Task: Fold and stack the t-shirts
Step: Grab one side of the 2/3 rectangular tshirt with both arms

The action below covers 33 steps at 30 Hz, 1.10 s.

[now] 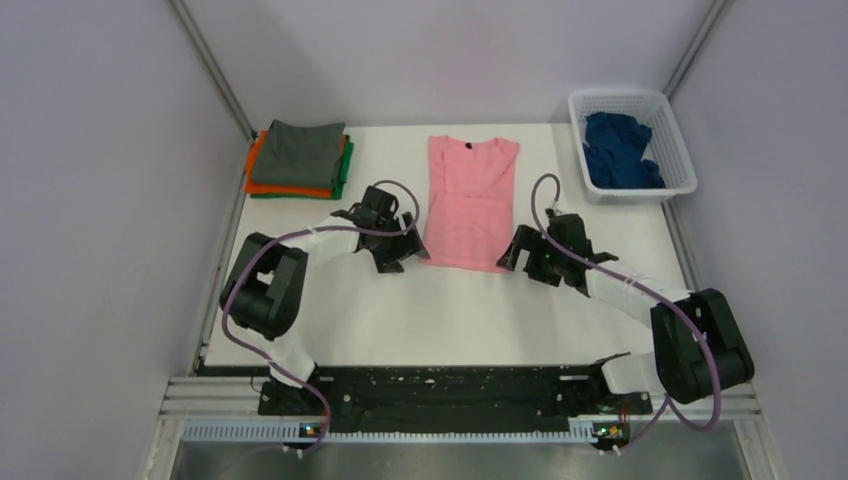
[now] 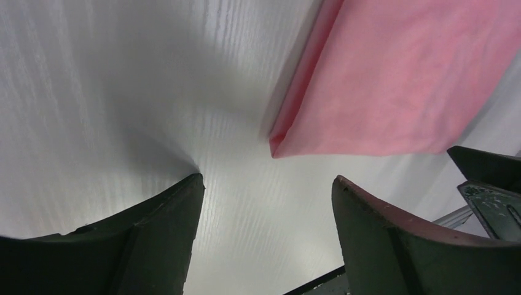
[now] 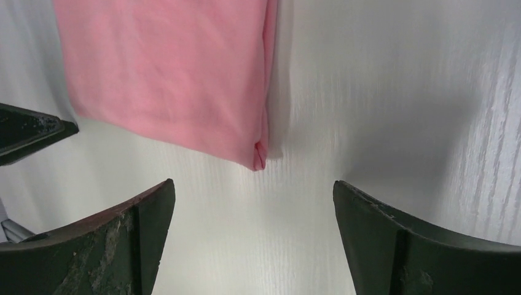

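Pink t-shirt [image 1: 472,203] folded narrow, centred, grey-orange-green stack [image 1: 300,155] back-left, navy t-shirt [image 1: 620,150] crumpled back-right

Soft, even light falls from above, and the white table [image 1: 420,310] around the pink t-shirt [image 1: 472,205] is bright, almost washed out. Faint grey shadows hug the shirt's folded edges (clearest in the wrist views). Up close the cloth looks slightly soft, and the table's grain smears farther from it.
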Available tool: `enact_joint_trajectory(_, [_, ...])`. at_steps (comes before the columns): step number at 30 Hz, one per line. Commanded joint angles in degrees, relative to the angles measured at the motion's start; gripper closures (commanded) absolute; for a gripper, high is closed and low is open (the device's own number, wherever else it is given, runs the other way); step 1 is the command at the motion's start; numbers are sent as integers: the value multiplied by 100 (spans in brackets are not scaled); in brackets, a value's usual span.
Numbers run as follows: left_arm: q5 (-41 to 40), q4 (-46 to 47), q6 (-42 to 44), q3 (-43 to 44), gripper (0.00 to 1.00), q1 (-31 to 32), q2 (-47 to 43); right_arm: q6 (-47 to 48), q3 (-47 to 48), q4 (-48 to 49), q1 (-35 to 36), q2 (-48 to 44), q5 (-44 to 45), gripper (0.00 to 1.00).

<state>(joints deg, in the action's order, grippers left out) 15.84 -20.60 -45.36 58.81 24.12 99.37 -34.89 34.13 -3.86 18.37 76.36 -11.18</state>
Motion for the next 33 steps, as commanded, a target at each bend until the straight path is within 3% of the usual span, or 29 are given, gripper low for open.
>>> enact_joint_trajectory(1, [93,624,-129,-49,24,34,177,-311,-111,466,79,-5,-295,3])
enact_joint_trajectory(7, [192,733,-156,141,49,152,642,-428,-193,546,158,372,-114,14])
enact_joint_trajectory(10, [290,733,-146,230,67,153,868,-533,-219,678,176,509,-74,21])
enact_joint_trajectory(13, [136,617,-164,274,98,156,992,-575,-230,791,199,612,-28,31])
enact_joint_trajectory(18, [150,614,-150,224,100,159,988,-554,-156,688,273,856,88,58])
enact_joint_trajectory(22, [101,677,-169,41,100,163,828,-566,-161,668,330,1029,92,65])
enact_joint_trajectory(24, [131,739,-169,-33,100,163,762,-584,-182,711,370,1078,166,76])
enact_joint_trajectory(27, [225,794,-180,-136,100,176,669,-560,-179,708,401,1051,118,100])
enact_joint_trajectory(33, [-3,781,-397,-1134,100,504,-576,-425,-337,-620,922,-134,133,100])
